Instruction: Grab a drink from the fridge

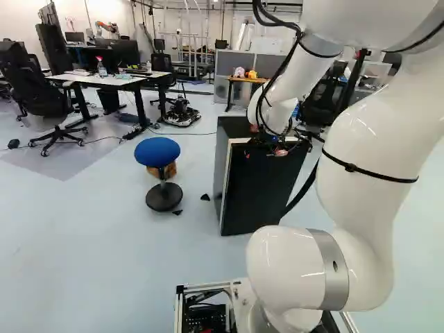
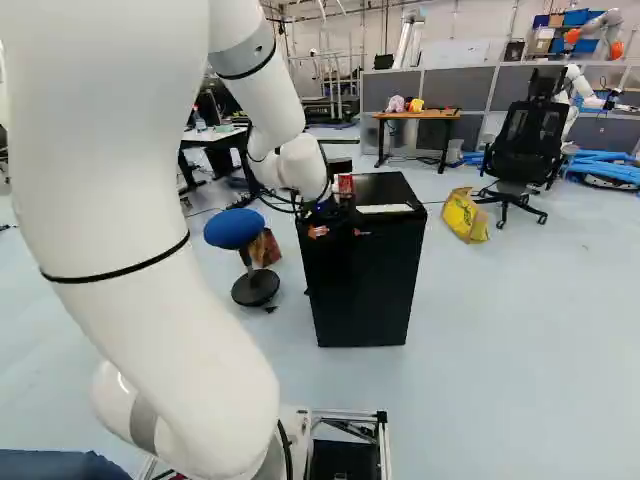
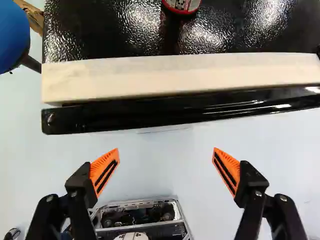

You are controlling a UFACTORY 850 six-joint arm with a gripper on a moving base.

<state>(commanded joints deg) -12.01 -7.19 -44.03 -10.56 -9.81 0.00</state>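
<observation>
While my gripper [image 3: 166, 150] hangs wide open, empty, descending too far forward could strike the near edge of the fridge [image 2: 362, 275].

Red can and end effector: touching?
Apart. The wrist view shows the open end effector short of the pale strip along the fridge, with the red can beyond that strip.

The fridge [image 3: 100, 32] has a glossy, pebbled black top (the stool seat [image 1: 157, 151] looks matt, like cloth)
</observation>
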